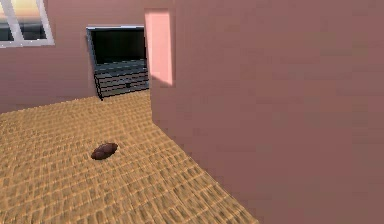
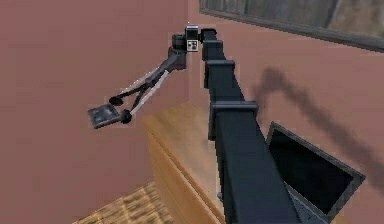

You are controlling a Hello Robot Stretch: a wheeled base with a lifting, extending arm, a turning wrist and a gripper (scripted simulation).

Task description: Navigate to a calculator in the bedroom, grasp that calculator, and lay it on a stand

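One gripper (image 2: 122,108) holds flat calculator (image 2: 101,115), frame left-centre, clear of wooden top (image 2: 185,135) at lower right; likely stand (image 1: 122,80) under television (image 1: 118,45), forward view's upper left.

Matt pink wall (image 1: 280,100), grainy wooden floor (image 1: 60,170), smooth wooden cabinet top (image 2: 180,130), smooth dark laptop screen (image 2: 310,172).

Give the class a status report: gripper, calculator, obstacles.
Gripper holds flat dark calculator, clear of the wooden top. Pink wall close on forward view's right. Brown lump on floor ahead.
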